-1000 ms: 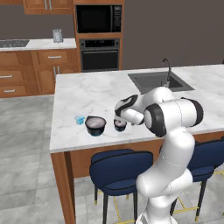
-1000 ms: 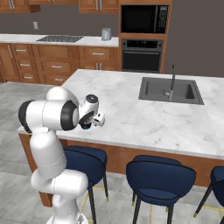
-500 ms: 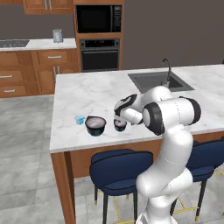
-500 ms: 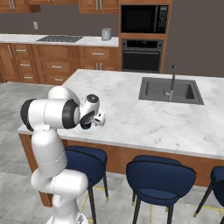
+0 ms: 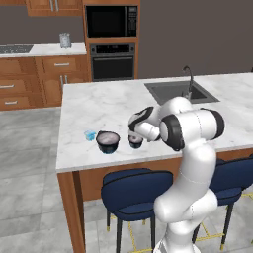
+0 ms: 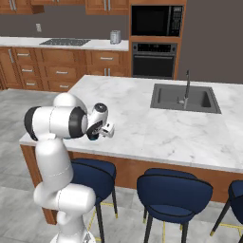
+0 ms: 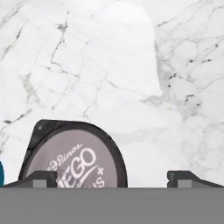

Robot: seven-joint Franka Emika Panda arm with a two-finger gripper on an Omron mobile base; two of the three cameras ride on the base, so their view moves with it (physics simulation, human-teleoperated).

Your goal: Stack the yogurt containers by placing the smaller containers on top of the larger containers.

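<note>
Little change over the last sec — gripper [image 7: 112, 178] still hovers, jaws wide apart and empty, over small dark tub [image 5: 136, 142] beside big tub [image 5: 107, 142] on counter [image 5: 99, 104]; grasp pending.

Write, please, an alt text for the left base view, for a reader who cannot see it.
A white robot arm bends low over a marble kitchen island, its open pincer just above the small dark tub. To the tub's left stand the wide dark tub and the tiny light-blue cup.
</note>
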